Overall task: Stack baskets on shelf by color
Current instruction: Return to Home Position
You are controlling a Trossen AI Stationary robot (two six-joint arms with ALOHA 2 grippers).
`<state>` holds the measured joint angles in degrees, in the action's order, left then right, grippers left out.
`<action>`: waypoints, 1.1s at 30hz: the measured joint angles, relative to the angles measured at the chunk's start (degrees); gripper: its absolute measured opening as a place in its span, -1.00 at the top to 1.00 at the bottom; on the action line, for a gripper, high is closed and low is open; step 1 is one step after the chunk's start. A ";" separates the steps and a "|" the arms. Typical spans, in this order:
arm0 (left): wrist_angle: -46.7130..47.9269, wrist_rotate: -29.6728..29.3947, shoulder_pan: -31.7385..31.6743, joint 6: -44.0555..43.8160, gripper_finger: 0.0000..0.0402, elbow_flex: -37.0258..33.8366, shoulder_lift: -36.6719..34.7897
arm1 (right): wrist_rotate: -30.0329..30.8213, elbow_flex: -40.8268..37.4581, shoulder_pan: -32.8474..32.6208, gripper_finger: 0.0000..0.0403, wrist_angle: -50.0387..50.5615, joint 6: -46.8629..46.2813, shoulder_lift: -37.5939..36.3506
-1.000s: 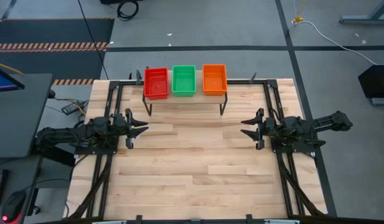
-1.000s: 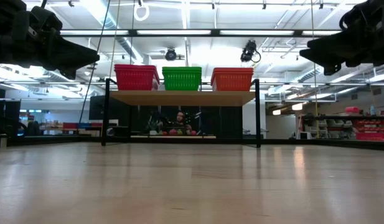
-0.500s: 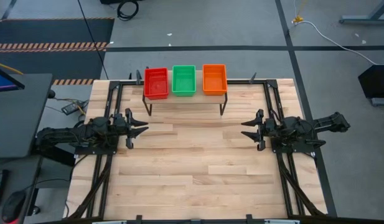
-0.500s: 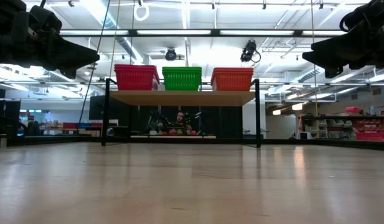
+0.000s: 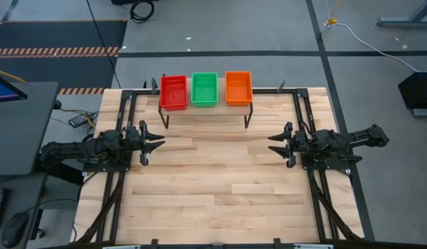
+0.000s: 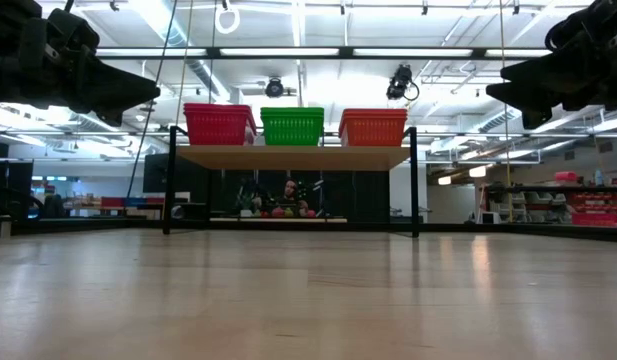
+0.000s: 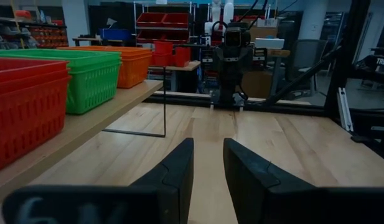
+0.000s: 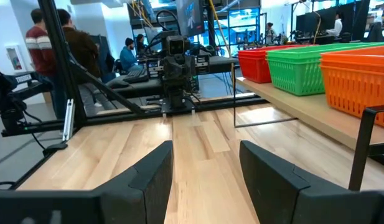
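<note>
Rectangular mesh red baskets, green baskets and orange baskets line the wood-topped shelf; left gripper and right gripper fingers parted.

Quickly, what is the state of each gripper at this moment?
Left gripper: open, holding nothing.
Right gripper: open, holding nothing.

One camera looks straight down on the table, another level across it; both show the shelf.
</note>
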<state>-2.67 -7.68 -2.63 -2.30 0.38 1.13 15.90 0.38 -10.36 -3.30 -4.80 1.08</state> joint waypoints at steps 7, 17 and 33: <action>-0.14 0.00 0.00 0.01 0.54 0.00 0.00 | 0.00 0.00 -0.01 0.05 -0.01 0.00 0.00; -0.33 0.00 -0.02 0.02 0.53 0.00 0.00 | 0.02 0.00 0.01 0.05 -0.01 0.00 0.02; -0.38 0.00 -0.02 0.02 0.53 0.00 0.00 | 0.02 0.00 0.00 0.05 -0.01 0.00 0.02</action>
<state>-3.05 -7.68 -2.66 -2.28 0.38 1.13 15.92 0.38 -10.37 -3.31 -4.80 1.10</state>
